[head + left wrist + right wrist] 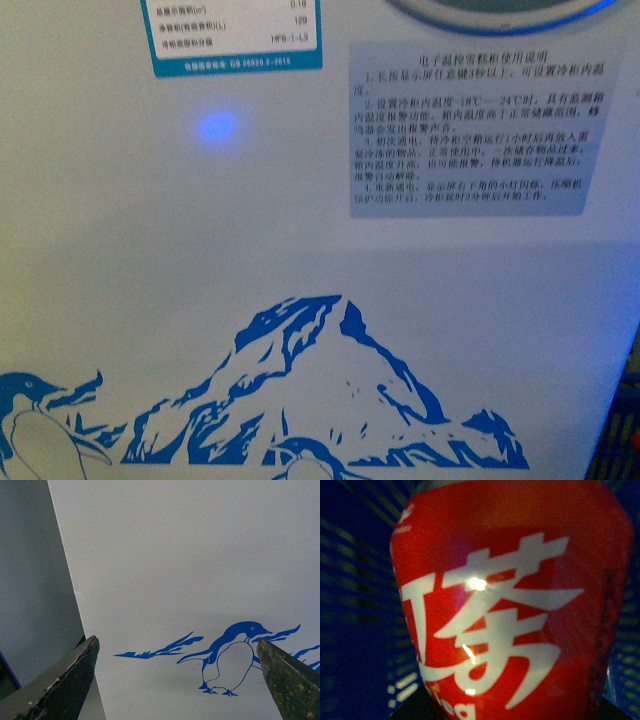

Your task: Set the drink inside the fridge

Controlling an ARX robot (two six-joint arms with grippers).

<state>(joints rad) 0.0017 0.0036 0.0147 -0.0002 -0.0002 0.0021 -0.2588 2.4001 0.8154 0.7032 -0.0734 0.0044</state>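
Observation:
The fridge fills the front view: a white front panel with a blue mountain-and-penguin graphic low down and printed labels near the top. Neither arm shows there. In the left wrist view the same white fridge front with a blue penguin lies close ahead, and my left gripper is open, its two dark fingers wide apart with nothing between them. The red drink can with large white characters fills the right wrist view, and my right gripper is shut on it. Its fingers are hidden by the can.
A grey instruction sticker and a blue-framed label sit on the fridge front, with a blue light spot between them. A grey surface lies beside the fridge's corner edge. Behind the can is a dark blue slatted background.

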